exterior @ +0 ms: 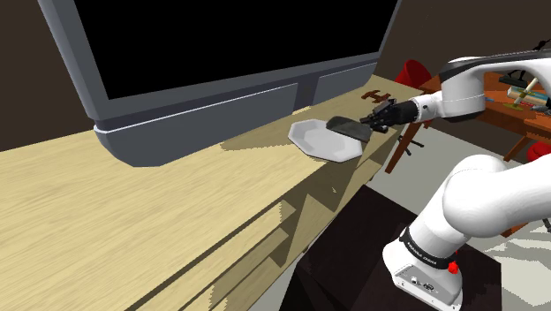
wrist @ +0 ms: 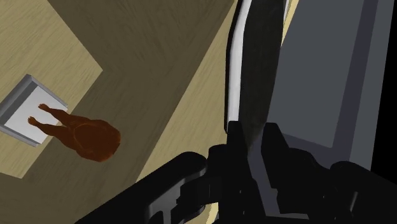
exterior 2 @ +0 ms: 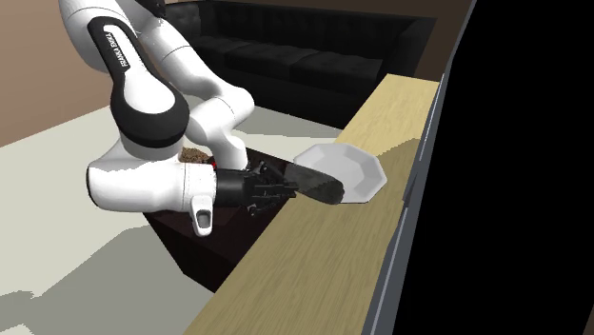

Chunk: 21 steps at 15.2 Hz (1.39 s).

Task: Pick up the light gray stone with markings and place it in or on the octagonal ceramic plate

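Home living room: big flat television (exterior: 230,44) on a long wooden sideboard (exterior: 97,221), black sofa (exterior 2: 295,57) past its far end, cluttered wooden table (exterior: 508,113) at right.

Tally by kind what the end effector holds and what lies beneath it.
Dark grey flat stone, clasped in the end effector: 1
White octagonal plate: 1
Light wooden top under the plate: 1
Total: 3
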{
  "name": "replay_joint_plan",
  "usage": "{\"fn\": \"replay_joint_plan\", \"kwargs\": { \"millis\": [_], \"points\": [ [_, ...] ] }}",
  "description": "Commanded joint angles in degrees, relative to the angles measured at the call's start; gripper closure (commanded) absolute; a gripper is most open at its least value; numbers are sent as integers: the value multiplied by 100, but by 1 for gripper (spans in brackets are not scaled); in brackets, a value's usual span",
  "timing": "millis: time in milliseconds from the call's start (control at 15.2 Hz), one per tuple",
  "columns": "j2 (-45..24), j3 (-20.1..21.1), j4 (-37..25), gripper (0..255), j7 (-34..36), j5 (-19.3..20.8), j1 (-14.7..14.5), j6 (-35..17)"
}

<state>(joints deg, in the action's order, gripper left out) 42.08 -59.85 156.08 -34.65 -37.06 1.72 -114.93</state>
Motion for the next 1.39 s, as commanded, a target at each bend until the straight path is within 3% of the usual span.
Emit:
{"fn": "replay_joint_plan", "kwargs": {
  "millis": [0,792,1056,1320],
  "points": [
    [73,113,-32,255,125,12,72,52],
    [522,809,-374,255,992,37,417,450],
    [958,1594,177,255,1330,-381,484,-80],
    [1329,2387,612,255,1659,-945,319,-681]
  ]
}}
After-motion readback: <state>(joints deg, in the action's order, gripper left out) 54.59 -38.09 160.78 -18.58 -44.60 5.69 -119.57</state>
